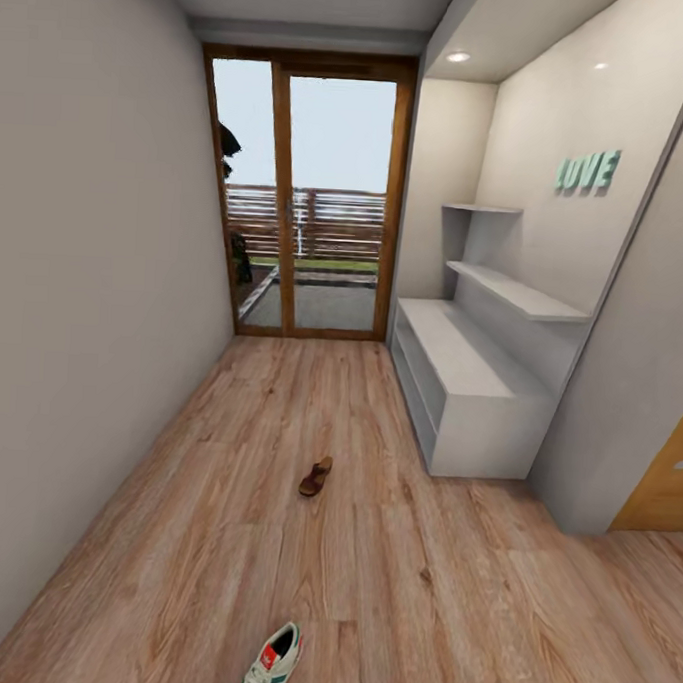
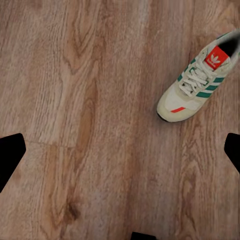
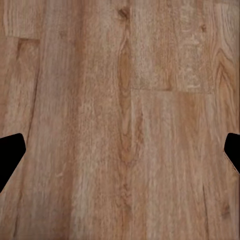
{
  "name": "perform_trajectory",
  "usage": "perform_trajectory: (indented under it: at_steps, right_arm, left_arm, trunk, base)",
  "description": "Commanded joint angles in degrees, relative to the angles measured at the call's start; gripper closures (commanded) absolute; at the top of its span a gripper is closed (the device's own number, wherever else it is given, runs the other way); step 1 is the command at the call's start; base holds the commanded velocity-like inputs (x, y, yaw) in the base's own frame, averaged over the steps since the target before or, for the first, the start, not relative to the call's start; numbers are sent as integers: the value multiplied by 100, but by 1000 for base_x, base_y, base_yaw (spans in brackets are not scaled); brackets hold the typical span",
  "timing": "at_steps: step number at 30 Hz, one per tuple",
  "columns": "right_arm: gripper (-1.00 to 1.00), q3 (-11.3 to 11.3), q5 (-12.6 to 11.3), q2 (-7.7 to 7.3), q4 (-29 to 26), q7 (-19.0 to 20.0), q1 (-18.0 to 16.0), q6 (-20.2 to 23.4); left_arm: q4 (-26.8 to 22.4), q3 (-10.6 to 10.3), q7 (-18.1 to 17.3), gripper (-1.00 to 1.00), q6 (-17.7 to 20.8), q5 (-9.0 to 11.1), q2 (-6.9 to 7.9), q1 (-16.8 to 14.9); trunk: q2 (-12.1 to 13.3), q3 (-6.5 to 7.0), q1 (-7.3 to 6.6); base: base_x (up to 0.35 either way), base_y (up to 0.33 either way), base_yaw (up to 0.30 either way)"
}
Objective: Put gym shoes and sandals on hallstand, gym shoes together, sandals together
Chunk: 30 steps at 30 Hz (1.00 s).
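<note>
gym shoe (image 1: pixel 272 664) lying on corridor floor (image 1: pixel 221 535) nearest the camera, sandal (image 1: pixel 315 476) lying further ahead mid-corridor, hallstand (image 1: pixel 469 383) standing against right wall, well apart from both, glass door (image 1: pixel 307 195) closing off far end

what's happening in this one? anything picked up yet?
Nothing picked up yet. One gym shoe lies on the corridor floor close to the robot, and it also shows in the left wrist view. One sandal lies further down the corridor. The hallstand against the right wall, under the teal letters, has nothing on its top. The left gripper and right gripper both hang open over the floor, holding nothing.
</note>
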Motion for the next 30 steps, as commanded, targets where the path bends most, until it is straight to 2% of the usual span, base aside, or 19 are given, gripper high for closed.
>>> perform_trajectory:
  at_steps: [1,30]
  right_arm:
    - [-100,-2,39,1,5,-23,-4,-14]
    - [-100,7,34,1,6,-23,-3,-14]
  left_arm:
    - [4,4,-3,-100,-18,36,-1,-3]
    - [4,7,-3,-100,-18,41,-1,-3]
  trunk:
    - [-2,-6,2]
    - [-2,-6,2]
  base:
    - [278,-168,0]
    - [273,-170,0]
